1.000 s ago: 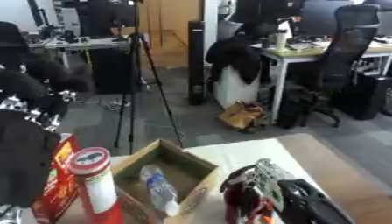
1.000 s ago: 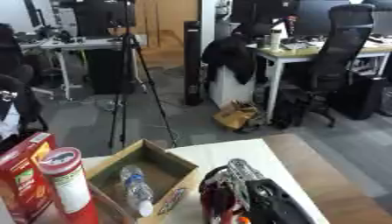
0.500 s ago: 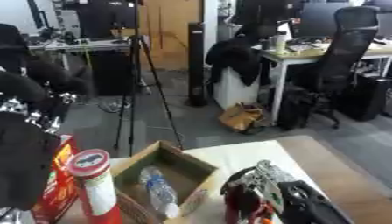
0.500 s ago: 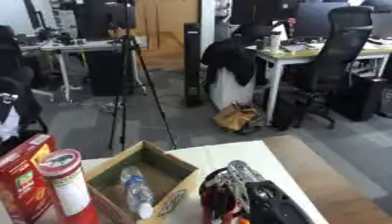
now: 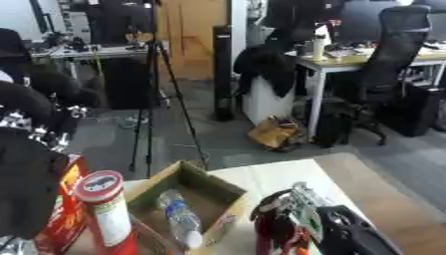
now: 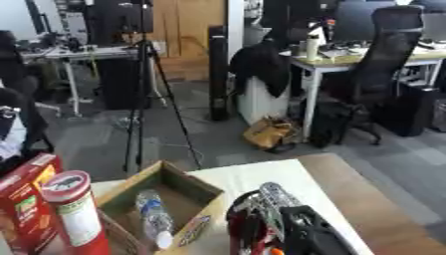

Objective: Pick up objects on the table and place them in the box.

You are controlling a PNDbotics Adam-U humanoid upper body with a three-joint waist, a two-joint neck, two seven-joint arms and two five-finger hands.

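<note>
Two tall things stand at the far left of the table [image 6: 287, 174]: a red carton [image 6: 22, 209] and, just beside it to the right, a red tube can [image 6: 76, 214] with a pale lid. Next to them sits an open cardboard box [image 5: 222, 187], one corner turned toward the room. A clear plastic bottle [image 5: 181, 223] lies inside it, running along the box floor toward the near wall. Right of the box, at the lower edge, the right hand [image 5: 292, 219] shows with its fingers curled around a red object [image 5: 277, 234]; what that object is cannot be made out. The left hand shows at the far left edge.
</note>
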